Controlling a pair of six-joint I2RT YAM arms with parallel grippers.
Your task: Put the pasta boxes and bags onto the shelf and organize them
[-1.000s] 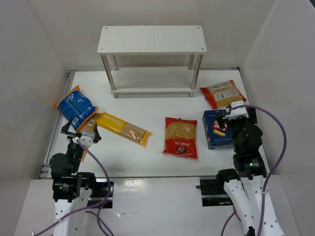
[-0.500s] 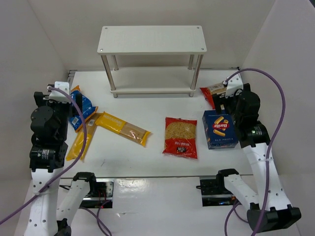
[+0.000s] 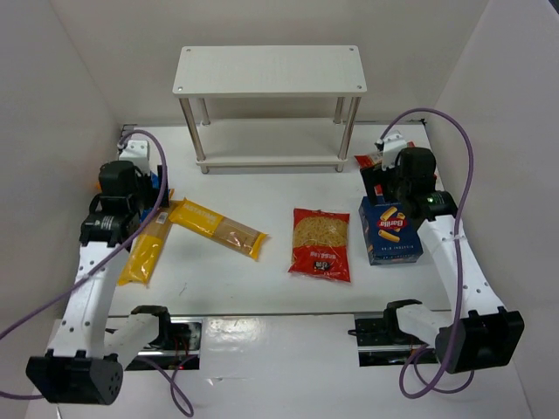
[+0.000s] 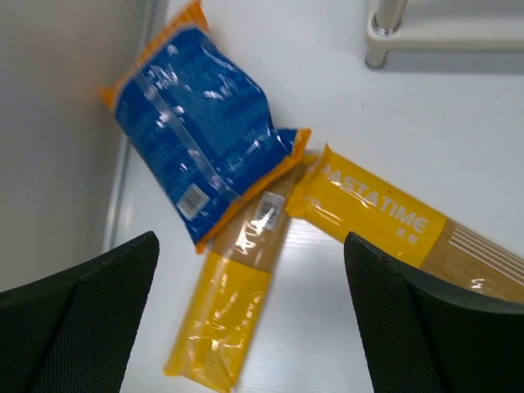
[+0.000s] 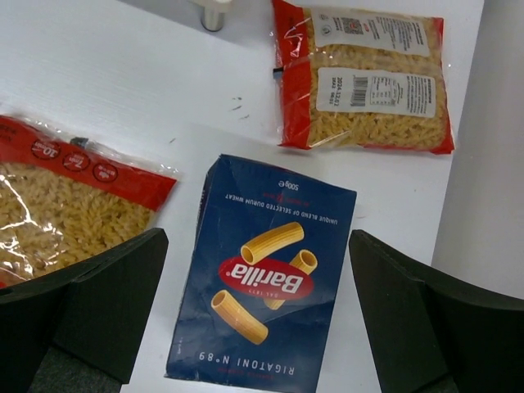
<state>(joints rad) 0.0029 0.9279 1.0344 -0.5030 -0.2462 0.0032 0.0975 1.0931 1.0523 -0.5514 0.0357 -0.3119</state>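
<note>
The white two-tier shelf (image 3: 271, 70) stands empty at the back. A dark blue Barilla box (image 3: 390, 230) lies flat at the right, directly under my open right gripper (image 5: 258, 315), which hovers above it (image 5: 262, 274). One red windowed bag (image 5: 368, 78) lies behind the box; the other (image 3: 320, 243) lies mid-table. My open, empty left gripper (image 4: 250, 327) hovers over a yellow spaghetti packet (image 4: 233, 311). The blue-and-orange bag (image 4: 201, 135) overlaps that packet's far end. A second spaghetti packet (image 3: 217, 228) lies slanted to the right.
White walls close in the table on the left (image 4: 57, 164), right (image 5: 491, 164) and back. A shelf leg (image 4: 385, 20) stands just beyond the blue bag. Purple cables (image 3: 454, 140) loop off both arms.
Both arms have come down a little and shifted slightly, the left over the blue bag and spaghetti, the right over the Barilla box. The packs have not moved.
</note>
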